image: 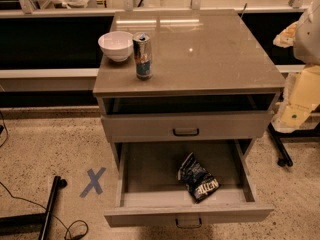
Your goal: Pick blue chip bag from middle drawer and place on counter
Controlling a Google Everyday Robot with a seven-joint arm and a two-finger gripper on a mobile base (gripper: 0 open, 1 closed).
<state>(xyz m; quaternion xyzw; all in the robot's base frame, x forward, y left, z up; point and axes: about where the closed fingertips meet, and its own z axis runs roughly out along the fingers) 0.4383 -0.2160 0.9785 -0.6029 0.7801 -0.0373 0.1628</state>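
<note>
Middle drawer (150, 170) holds blue chip bag (198, 178), lettering illegible; gripper (296, 113) far right, state unclear.

Only part of the arm (311, 46) shows, cut off by the right edge of the view. Its upper visible section is a bulky white housing (314, 24) at the far right, with a smaller pale-yellow piece (286, 35) jutting left from it. Below that and nearer, a boxy cream link (306, 90) slopes down and to the left. It is a finger of the end effector (291, 118), which hangs low on the right side, tilted downward and leftward. A small green dot sits on its cream face. Everything further up the arm lies outside the view.
</note>
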